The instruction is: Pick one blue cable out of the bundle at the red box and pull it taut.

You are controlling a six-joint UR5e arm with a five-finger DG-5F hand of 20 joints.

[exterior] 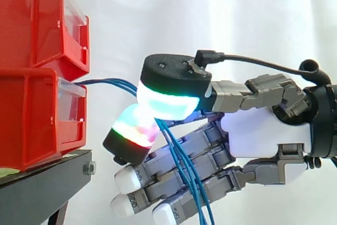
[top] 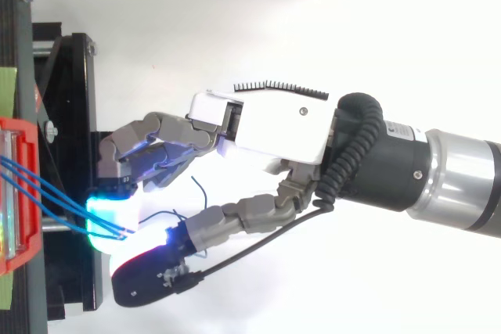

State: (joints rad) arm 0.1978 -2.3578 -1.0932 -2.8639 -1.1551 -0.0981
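Observation:
Thin blue cables [exterior: 108, 82] leave the front of the lower red box [exterior: 37, 125] and run right to my hand [exterior: 263, 130]. There a cyan-green glowing pad [exterior: 168, 101] and a red-green glowing pad [exterior: 134, 130] close together on the cables. I cannot tell how many cables are pinched. Below the pinch the cables [exterior: 187, 183] hang down across the other, straighter fingers. From above, three blue cables [top: 47, 189] stretch from the red box [top: 17, 209] to the glowing pads [top: 109, 220], and my hand [top: 274, 127] comes in from the right.
A second red box [exterior: 37, 19] is stacked on the lower one. Both rest on a black stand [exterior: 42, 183], which lies to the left of the hand in the top view [top: 74, 154]. A white curtain hangs behind.

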